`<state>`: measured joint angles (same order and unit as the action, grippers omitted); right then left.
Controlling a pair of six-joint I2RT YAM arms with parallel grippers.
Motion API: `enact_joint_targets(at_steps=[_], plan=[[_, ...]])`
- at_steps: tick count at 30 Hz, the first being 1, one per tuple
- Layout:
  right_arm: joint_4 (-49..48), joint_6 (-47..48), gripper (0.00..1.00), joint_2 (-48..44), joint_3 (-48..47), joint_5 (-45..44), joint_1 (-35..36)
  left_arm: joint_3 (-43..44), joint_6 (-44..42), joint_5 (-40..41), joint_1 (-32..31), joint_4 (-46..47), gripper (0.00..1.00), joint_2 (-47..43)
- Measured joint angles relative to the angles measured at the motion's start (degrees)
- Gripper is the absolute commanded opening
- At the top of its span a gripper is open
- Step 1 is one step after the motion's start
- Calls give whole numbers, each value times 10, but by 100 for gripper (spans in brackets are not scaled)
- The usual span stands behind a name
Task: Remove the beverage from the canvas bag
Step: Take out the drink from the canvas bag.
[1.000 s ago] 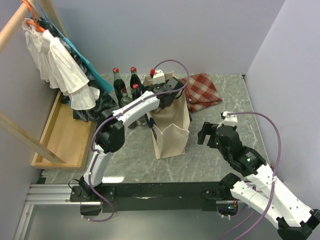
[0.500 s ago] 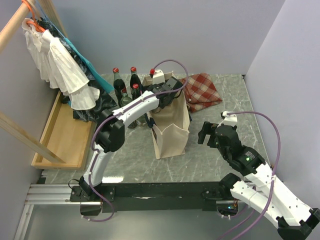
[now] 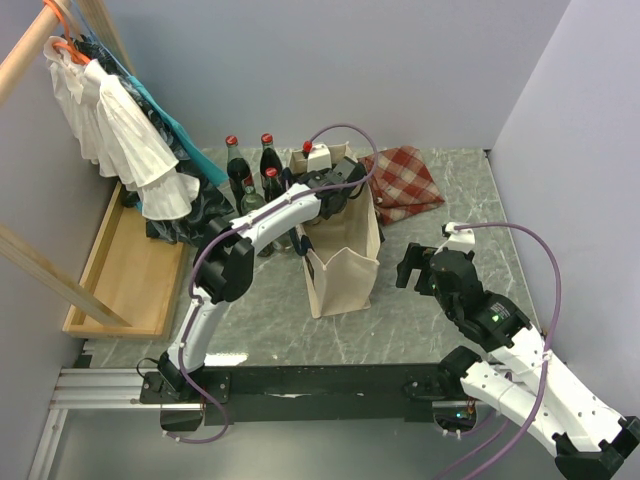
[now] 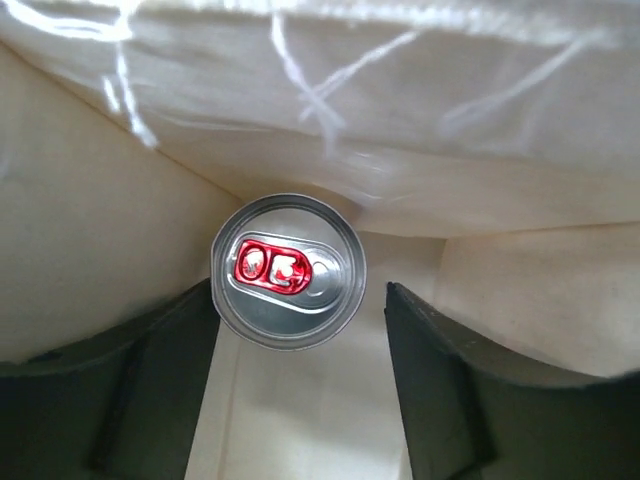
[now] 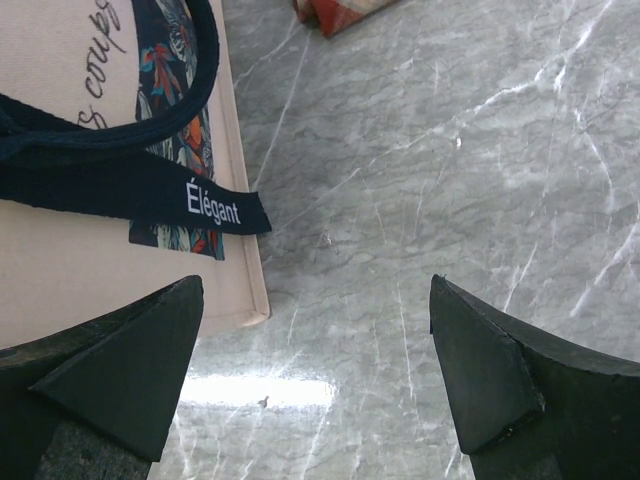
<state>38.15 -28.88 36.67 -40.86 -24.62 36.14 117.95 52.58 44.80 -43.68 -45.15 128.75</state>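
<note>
The left tool [image 4: 297, 295] is down inside the bag [image 3: 345, 270], which stands upright on the bench [image 3: 260, 320]. A can [image 4: 288, 271] stands on the bag's floor against the far wall, silver top and red tab facing up.

Over the last second the left arm has shifted only a little in the overhead view, its wrist settling slightly further over the bag's mouth. The real change is in the tool: its jaws have started to draw in from a wider spread. They now stand about a quarter closed, one on each side of the can. The left finger [image 4: 170, 340] looks to be touching the can's wall, while a clear gap remains before the right finger [image 4: 430, 350]. So the can is bracketed but, by my reading, not yet gripped.

That suggests the reach is done and the grasp is under way. The can is off-centre between the jaws, so as they close it may be nudged sideways before both pads bear on it. The lift should wait until they do.

The right tool [image 5: 315, 285] is spread wide and holds nothing. It hovers over bare bench just beside the bag's printed side and takes no part.
</note>
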Motion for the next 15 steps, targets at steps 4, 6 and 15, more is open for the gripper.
enact_joint_targets(at_steps=[4,6,15], plan=[[0,0,100,0,0,0,0,-3,-6,2,1,0,58,0],[0,0,100,0,0,-2,0,-9,-7,5,1,7,46,0],[0,0,100,3,0,-2,0,-18,-10,11,1,22,1,-3]])
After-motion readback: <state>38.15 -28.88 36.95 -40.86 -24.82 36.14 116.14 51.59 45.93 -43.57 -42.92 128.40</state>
